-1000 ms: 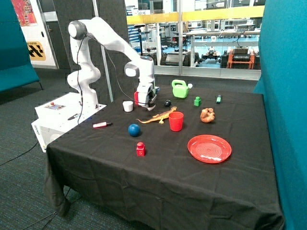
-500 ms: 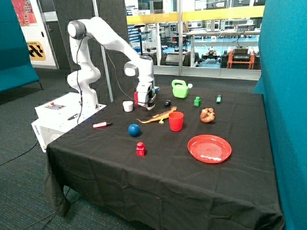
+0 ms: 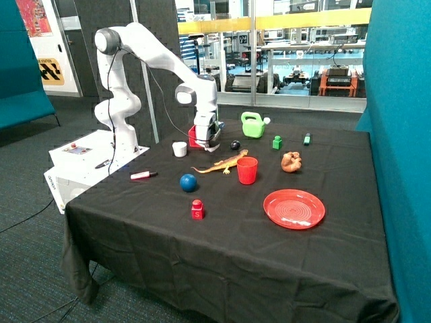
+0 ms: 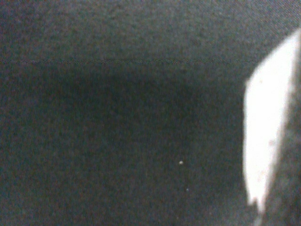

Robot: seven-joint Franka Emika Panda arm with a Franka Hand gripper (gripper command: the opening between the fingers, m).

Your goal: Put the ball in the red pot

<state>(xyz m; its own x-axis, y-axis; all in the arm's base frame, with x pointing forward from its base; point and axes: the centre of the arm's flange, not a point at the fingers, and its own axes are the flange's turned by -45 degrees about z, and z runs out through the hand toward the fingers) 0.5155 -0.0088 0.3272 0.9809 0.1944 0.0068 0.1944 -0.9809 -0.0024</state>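
The dark blue ball (image 3: pixel 188 182) rests on the black cloth near the table's middle, in front of the orange lizard toy (image 3: pixel 221 163). The red pot (image 3: pixel 194 136) stands at the back of the table and is partly hidden behind the arm's hand. My gripper (image 3: pixel 211 143) hangs low just beside the pot, between it and a small black roundish object (image 3: pixel 235 145), well away from the ball. The wrist view shows only black cloth (image 4: pixel 117 117) close up and a blurred white shape (image 4: pixel 263 136) at one edge.
A white cup (image 3: pixel 179 149) stands beside the pot. A red cup (image 3: pixel 247 170), red plate (image 3: pixel 293 208), small red knobbed block (image 3: pixel 196 210), green watering can (image 3: pixel 253 124), green block (image 3: pixel 277 142), brown toy (image 3: pixel 291 161) and a marker (image 3: pixel 143 175) are spread over the table.
The gripper has shifted a little toward the black roundish object, uncovering more of the red pot. The ball and other objects have not moved.
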